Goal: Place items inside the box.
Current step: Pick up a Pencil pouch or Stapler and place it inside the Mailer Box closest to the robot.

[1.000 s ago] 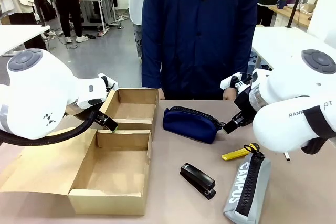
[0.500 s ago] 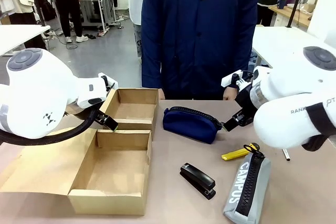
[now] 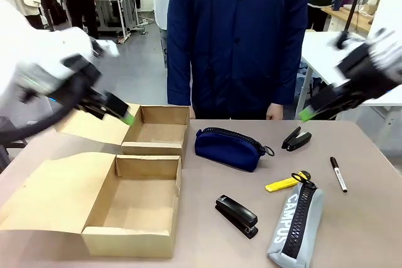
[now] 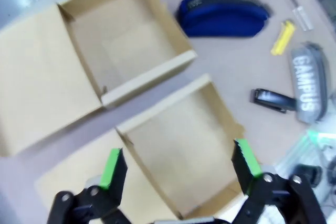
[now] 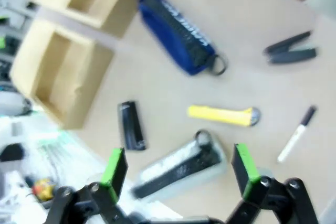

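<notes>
Between box (image 3: 129, 243) and stapler (image 3: 237, 215), open tabletop (image 3: 198, 214)

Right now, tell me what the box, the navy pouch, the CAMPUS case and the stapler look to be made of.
The box looks like matte brown cardboard, with folded flaps. The navy pouch is probably soft fabric, as it sags round its zip. The CAMPUS case looks like matte grey fabric, with printed lettering and a black zip. The stapler is black with a slight sheen; it could be plastic or painted metal, and I cannot tell which.

Badly blurred — the left hand (image 3: 124, 114) and the right hand (image 3: 308, 113) alike.
</notes>
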